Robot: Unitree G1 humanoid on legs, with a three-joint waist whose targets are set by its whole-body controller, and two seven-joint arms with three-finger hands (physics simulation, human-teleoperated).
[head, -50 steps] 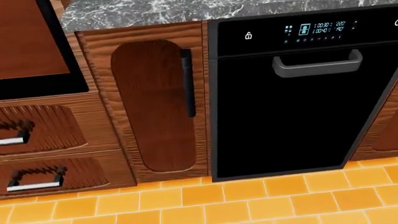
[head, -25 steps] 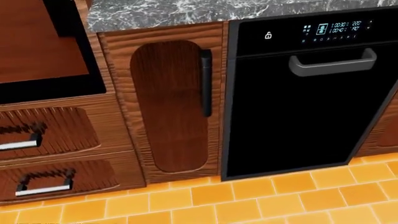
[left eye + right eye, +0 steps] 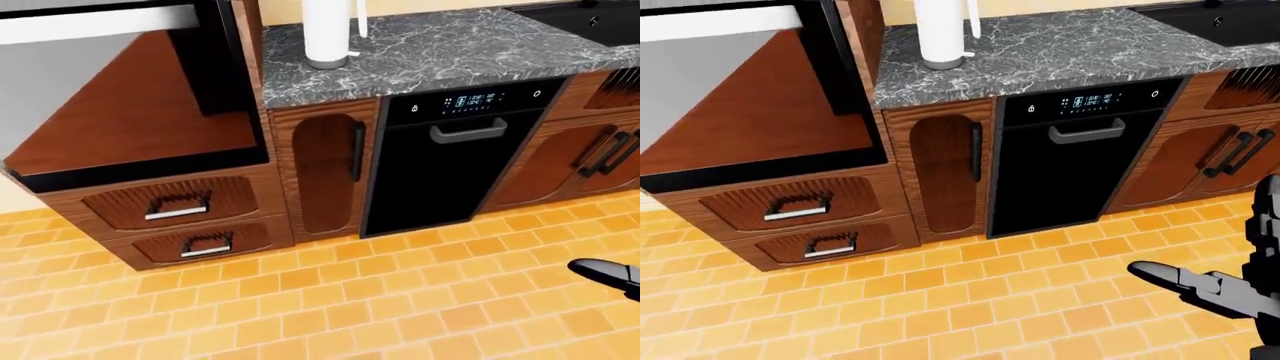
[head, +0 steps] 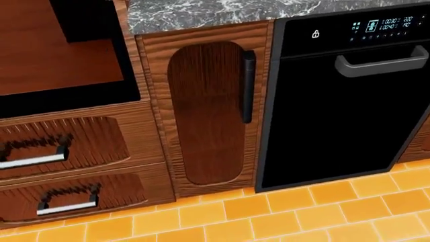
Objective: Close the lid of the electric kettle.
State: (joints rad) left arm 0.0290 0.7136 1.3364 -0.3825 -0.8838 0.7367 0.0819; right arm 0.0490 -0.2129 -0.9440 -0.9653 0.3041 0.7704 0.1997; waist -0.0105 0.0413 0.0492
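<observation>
A white upright vessel (image 3: 325, 34) with a thin handle on its right side stands on the marble counter (image 3: 440, 52). It may be the kettle. The picture's top edge cuts off its upper part, so no lid shows. My right hand (image 3: 1220, 289) hangs low at the bottom right of the right-eye view, over the floor and far from the counter. Its dark fingers (image 3: 1160, 274) are spread and hold nothing. A tip of it shows in the left-eye view as well. My left hand appears in no view.
Under the counter sit a black dishwasher (image 3: 450, 165) and a narrow wooden cupboard door (image 4: 205, 111). A wide brown panel with a black rim (image 3: 130, 112) juts out at left above two drawers (image 3: 180, 206). A black sink (image 3: 580, 15) is at top right. Orange tiles (image 3: 330, 300) cover the floor.
The whole head view has slid to the right: the cupboard door and dishwasher now sit further right, so the camera has moved left. Nothing in the kitchen itself has moved.
</observation>
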